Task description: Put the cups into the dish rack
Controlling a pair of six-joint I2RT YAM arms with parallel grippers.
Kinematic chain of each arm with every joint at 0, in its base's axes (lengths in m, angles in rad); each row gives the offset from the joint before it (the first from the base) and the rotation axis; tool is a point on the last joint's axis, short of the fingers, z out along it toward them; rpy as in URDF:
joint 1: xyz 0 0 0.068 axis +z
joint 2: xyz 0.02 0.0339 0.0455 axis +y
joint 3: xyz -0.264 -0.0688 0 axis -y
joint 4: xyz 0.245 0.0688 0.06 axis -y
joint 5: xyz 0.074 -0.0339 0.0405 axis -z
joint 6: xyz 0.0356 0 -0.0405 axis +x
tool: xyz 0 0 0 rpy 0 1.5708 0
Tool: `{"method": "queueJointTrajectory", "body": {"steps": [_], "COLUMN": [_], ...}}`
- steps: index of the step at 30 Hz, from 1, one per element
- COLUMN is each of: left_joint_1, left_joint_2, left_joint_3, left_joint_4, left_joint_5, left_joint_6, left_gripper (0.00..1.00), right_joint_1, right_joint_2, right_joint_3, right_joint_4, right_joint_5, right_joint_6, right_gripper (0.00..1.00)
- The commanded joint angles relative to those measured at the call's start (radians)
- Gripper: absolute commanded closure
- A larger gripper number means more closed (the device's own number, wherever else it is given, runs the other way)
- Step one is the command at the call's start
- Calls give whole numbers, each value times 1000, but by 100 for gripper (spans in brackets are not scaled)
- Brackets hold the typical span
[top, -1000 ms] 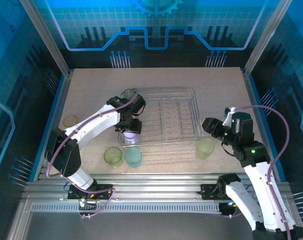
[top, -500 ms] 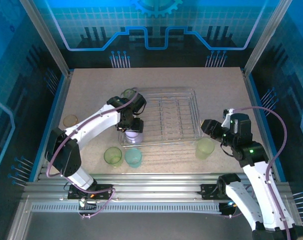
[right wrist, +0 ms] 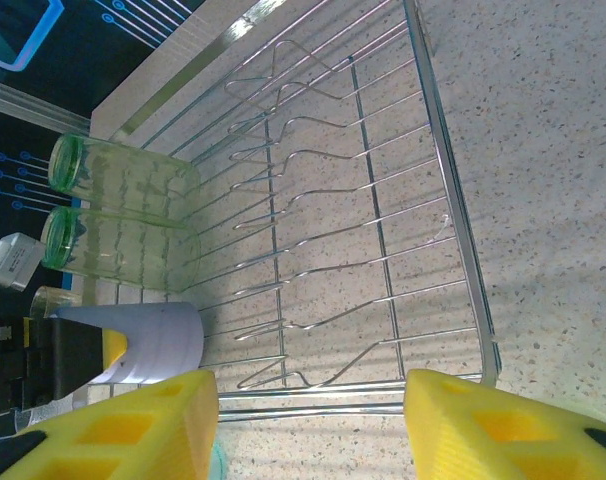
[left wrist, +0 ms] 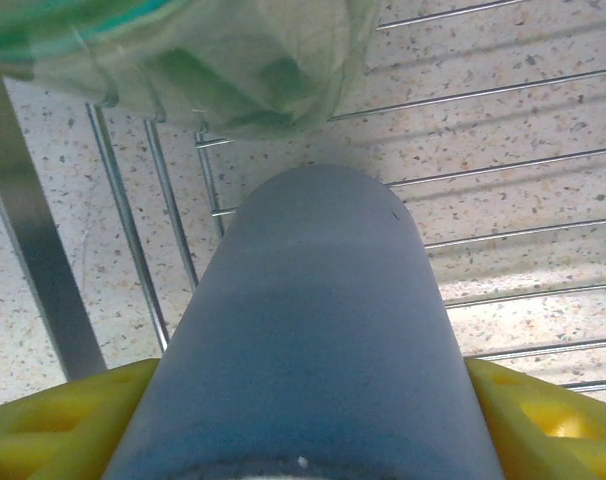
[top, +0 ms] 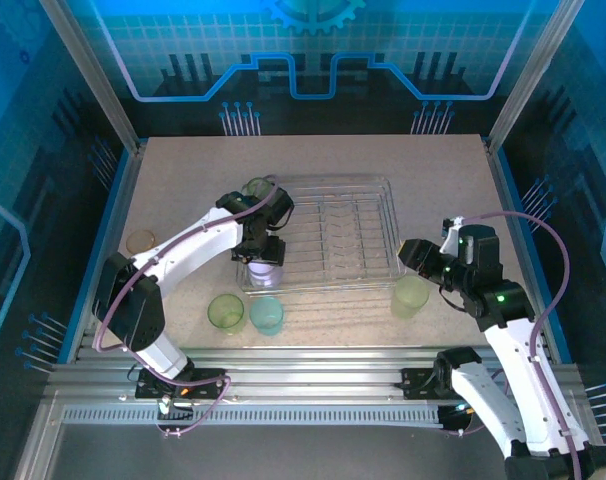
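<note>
The silver wire dish rack [top: 368, 205] sits mid-table. My left gripper [top: 264, 258] is over its near-left corner, open around a pale lavender cup [top: 266, 275]. In the left wrist view that cup [left wrist: 313, 330] sits between my yellow fingers [left wrist: 53, 420]. Two yellow-green cups [right wrist: 123, 180] stand in the rack's far-left corner. My right gripper [top: 415, 256] hovers open at the rack's [right wrist: 453, 220] near-right edge, with nothing between its pads [right wrist: 483, 420]. Just below it on the table stands another yellow-green cup [top: 410, 297].
On the table in front of the rack stand a yellow-green cup [top: 226, 312] and a teal cup [top: 266, 315]. A pale tan cup [top: 140, 241] sits near the left wall. The metal frame rails run along the near edge.
My right gripper has drifted slightly left and toward the rack's near-right corner. The left gripper and the lavender cup have barely shifted.
</note>
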Motion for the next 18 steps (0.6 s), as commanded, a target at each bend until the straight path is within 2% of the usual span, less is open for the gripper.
{"method": "queueJointTrajectory", "body": {"steps": [1,8,17,18], "left_joint_1": [2,2,2,2], "left_joint_2": [19,7,-53,-64], "left_joint_3": [-26,-31,-22,-20], "left_joint_4": [-66,-78,-78,-78], "left_joint_5": [-33,-58,-60,-58], "left_joint_6": [-8,-12,-14,-13], "left_gripper": [31,24,1,1], "right_joint_1": [-16,-17,-16,-17], "right_joint_2": [-1,14,57,64], "right_joint_3": [2,10,42,51], "right_joint_4": [9,0,-33,-47], "right_joint_5": [-19,-33,-68,-68], "right_joint_6": [-15,-19,-60,-70], "right_gripper": [47,46,45,45]}}
